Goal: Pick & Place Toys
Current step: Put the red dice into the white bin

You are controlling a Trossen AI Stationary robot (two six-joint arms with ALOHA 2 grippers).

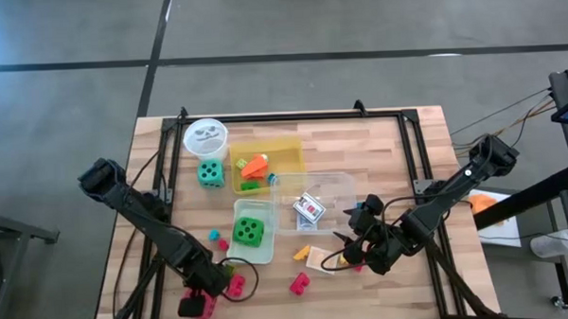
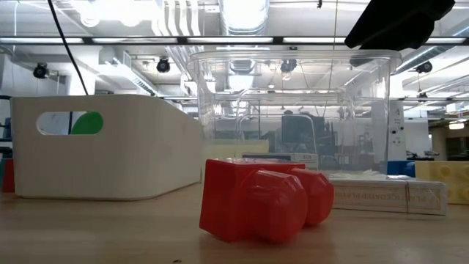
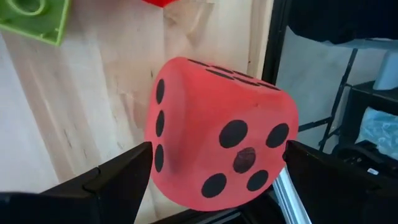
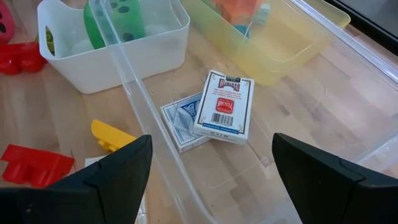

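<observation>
At the table's near left corner the left gripper [image 1: 196, 305] has its fingers spread wide on either side of a red die [image 3: 217, 134], a soft-looking cube with rounded corners and black dots. The left wrist view shows the fingertips at the die's two sides. From above, the die is mostly hidden under the gripper and shows only as a red patch. A pink block [image 1: 237, 285] lies just beside it. Farther back stand a white round cup [image 1: 205, 136] and a teal die [image 1: 210, 172]. A green die [image 1: 250, 231] sits in a small white bin [image 1: 265, 251]; in the right wrist view the bin's wall cuts it off. The yellow tray [image 1: 289, 156] holds an orange block [image 1: 255, 165] and small green pieces. The low view is filled by a glossy red block [image 2: 260, 199], with the clear box [image 2: 293, 110] behind it. Two card packs [image 4: 214, 115] overlap, seen through the clear plastic. The right gripper [image 1: 358, 252] hangs unclenched and empty by the box's near edge, close to a yellow block [image 4: 112, 135] and a flat red piece [image 4: 34, 165].
</observation>
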